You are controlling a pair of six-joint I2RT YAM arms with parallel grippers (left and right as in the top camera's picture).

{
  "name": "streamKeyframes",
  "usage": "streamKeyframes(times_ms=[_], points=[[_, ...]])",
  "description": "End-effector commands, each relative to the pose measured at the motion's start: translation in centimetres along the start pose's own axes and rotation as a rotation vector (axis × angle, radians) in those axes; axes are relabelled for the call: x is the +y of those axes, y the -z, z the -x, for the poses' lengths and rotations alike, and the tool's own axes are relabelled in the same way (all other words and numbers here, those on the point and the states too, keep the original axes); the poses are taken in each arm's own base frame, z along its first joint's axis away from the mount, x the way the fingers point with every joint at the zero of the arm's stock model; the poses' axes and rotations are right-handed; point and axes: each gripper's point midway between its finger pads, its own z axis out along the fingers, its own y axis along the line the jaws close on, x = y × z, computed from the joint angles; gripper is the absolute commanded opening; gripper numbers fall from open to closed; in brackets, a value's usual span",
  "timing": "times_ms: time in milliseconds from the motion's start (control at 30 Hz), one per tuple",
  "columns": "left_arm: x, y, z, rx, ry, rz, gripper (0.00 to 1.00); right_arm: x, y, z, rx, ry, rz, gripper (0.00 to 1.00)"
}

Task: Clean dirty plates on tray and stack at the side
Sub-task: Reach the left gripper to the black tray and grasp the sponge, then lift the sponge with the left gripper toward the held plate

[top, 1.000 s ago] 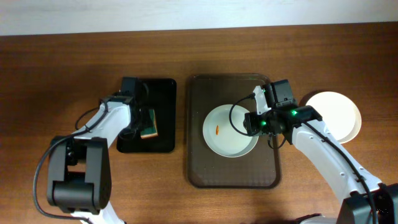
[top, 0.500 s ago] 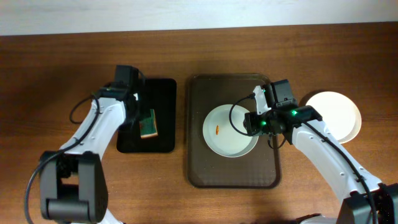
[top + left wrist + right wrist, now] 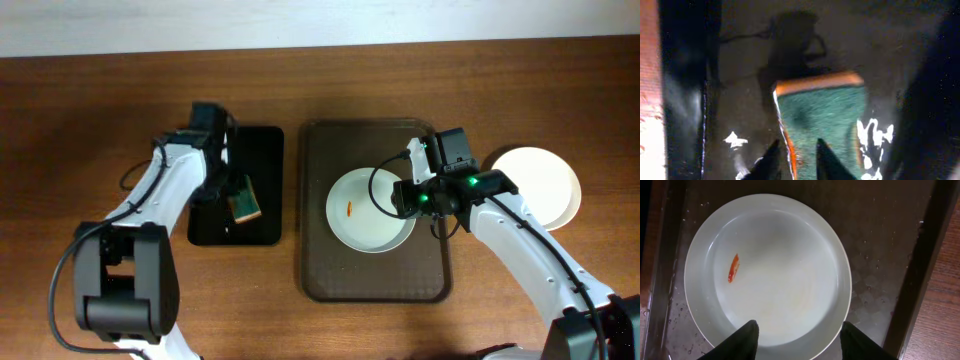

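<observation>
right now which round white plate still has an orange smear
The round white plate lying on the dark brown rectangular tray: an orange-red smear shows left of its centre. The white plate off the tray, at right, looks clean.

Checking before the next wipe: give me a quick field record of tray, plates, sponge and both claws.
tray: holds one plate, orange smear unwiped
side stack: white, on table right of tray, count unclear
sponge: on black sponge tray
left claw: astride sponge edge, grip unclear
right claw: open over plate's near rim
</observation>
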Motion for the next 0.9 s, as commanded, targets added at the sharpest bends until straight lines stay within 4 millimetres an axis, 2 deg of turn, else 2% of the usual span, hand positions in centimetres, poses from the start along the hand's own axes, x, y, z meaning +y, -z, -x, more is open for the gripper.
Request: streamKeyframes(times_ms=[0, 100, 133, 167, 200, 300, 367, 500, 533, 600, 633, 667, 733, 800, 867], points=[[-1.8, 2.0, 1.2, -0.062, -0.032, -0.045, 0.33, 0.4, 0.9, 1.1, -0.034, -0.003, 0.013, 0.54], [-2.2, 0.4, 0.2, -0.032, -0.049, -0.039, 0.34, 0.4, 0.9, 1.1, -0.034, -0.003, 0.013, 0.54], [-2.0, -1.0, -0.7, -0.006, -0.038, -0.024, 0.34, 0.4, 0.9, 1.1, -0.034, -0.003, 0.013, 0.54], [-1.6, -2.4, -1.6, 0.019, -0.001, -0.007, 0.20, 0.4, 0.9, 1.1, -0.034, -0.003, 0.013, 0.55], [-1.1, -4.0, -2.6, 0.046, 0.033, 0.011, 0.00, 0.4, 0.9, 1.1, -0.035, -0.003, 0.013, 0.55], [-0.3, -7.0, -4.7, 0.110, 0.057, 0.040, 0.00, 0.4, 0.9, 1.1, -0.035, -0.003, 0.014, 0.55], [-0.2, -7.4, -4.8, 0.121, 0.017, 0.042, 0.00, 0.4, 0.9, 1.1, -0.035, -0.003, 0.013, 0.55], [-1.3, -4.5, -2.3, 0.079, -0.143, 0.012, 0.00, 0.4, 0.9, 1.1, -0.035, -0.003, 0.013, 0.55], [-1.6, -2.9, -1.2, 0.059, -0.155, 0.006, 0.03, 0.4, 0.9, 1.1, -0.035, -0.003, 0.013, 0.55], [-2.2, 0.1, 0.3, 0.031, -0.157, -0.002, 0.33, 0.4, 0.9, 1.1, -0.034, -0.003, 0.013, 0.55], [-2.3, 1.1, 0.6, 0.027, -0.157, -0.003, 0.44, 0.4, 0.9, 1.1, -0.034, -0.003, 0.013, 0.55], [-2.3, 1.7, 0.5, 0.029, -0.137, -0.002, 0.48, 0.4, 0.9, 1.1, -0.035, -0.003, 0.013, 0.55], [-1.9, 1.7, -0.4, 0.066, -0.076, 0.015, 0.53, 0.4, 0.9, 1.1, -0.035, -0.003, 0.013, 0.55], [-1.5, 1.1, -1.3, 0.091, 0.004, 0.032, 0.56, 0.4, 0.9, 1.1, -0.035, -0.003, 0.013, 0.55], [-0.2, -0.1, -2.1, 0.093, 0.088, 0.093, 0.57, 0.4, 0.9, 1.1, -0.035, -0.003, 0.013, 0.55]])
